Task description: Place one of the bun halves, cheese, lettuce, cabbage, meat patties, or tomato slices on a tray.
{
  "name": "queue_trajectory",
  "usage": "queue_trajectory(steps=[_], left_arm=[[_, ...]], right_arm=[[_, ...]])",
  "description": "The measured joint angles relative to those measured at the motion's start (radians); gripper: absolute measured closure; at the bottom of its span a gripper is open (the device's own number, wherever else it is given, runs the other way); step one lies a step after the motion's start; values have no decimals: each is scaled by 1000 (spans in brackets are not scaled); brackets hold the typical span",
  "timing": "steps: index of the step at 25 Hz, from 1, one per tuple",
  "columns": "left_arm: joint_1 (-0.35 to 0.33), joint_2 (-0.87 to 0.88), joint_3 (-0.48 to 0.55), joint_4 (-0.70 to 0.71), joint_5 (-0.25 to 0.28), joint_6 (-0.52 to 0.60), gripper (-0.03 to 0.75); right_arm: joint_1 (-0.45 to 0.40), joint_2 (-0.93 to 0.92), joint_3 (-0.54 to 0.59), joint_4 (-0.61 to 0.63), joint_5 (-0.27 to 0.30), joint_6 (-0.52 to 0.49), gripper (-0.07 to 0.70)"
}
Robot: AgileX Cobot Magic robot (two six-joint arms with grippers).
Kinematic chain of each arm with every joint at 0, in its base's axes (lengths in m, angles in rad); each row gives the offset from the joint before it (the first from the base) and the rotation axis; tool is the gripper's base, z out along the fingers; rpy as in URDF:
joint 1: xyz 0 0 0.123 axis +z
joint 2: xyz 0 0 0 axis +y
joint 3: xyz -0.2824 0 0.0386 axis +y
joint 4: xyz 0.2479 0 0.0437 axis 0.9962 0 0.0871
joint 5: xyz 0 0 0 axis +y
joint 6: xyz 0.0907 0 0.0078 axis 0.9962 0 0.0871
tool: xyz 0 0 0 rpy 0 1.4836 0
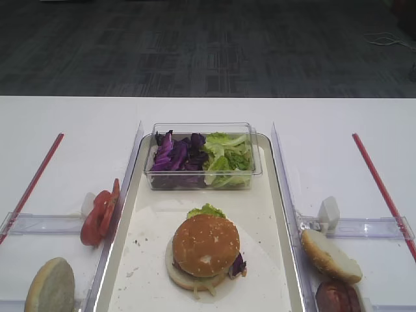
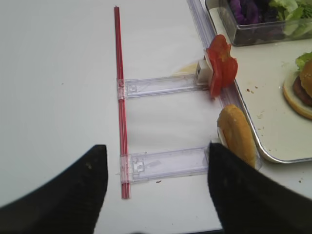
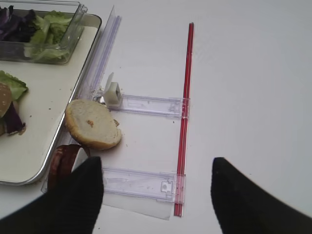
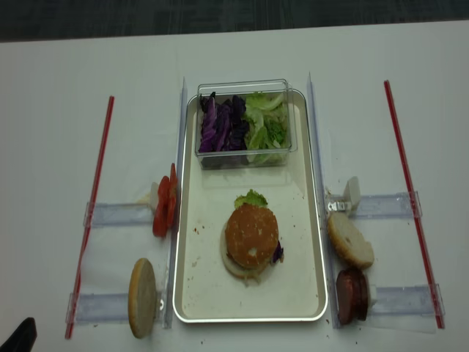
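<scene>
The sesame-speckled bun top (image 1: pixel 206 245) is seated as the cap of a stacked burger at the middle of the tray (image 1: pixel 281 214), toward its 6 o'clock end, with lettuce (image 1: pixel 206 210) showing at 12 o'clock and cabbage (image 1: pixel 237 264) at 4 o'clock. It is judged light, soft and easily dented, so it is best taken across the dome's edges with gentle pressure. The right pincer (image 3: pixel 156 195) is spread wide and holds nothing, above the table (image 3: pixel 253 87) beside the rack. The left pincer (image 2: pixel 156 187) is likewise seen wide apart and empty, near the pale bun half (image 2: pixel 236 134).
</scene>
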Motion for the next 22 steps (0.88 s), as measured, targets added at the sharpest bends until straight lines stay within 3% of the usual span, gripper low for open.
queue_trajectory(steps=[22], left_arm=[[0,0,0,0,0,0,293]], right_arm=[[0,0,0,-68,0,5,141]])
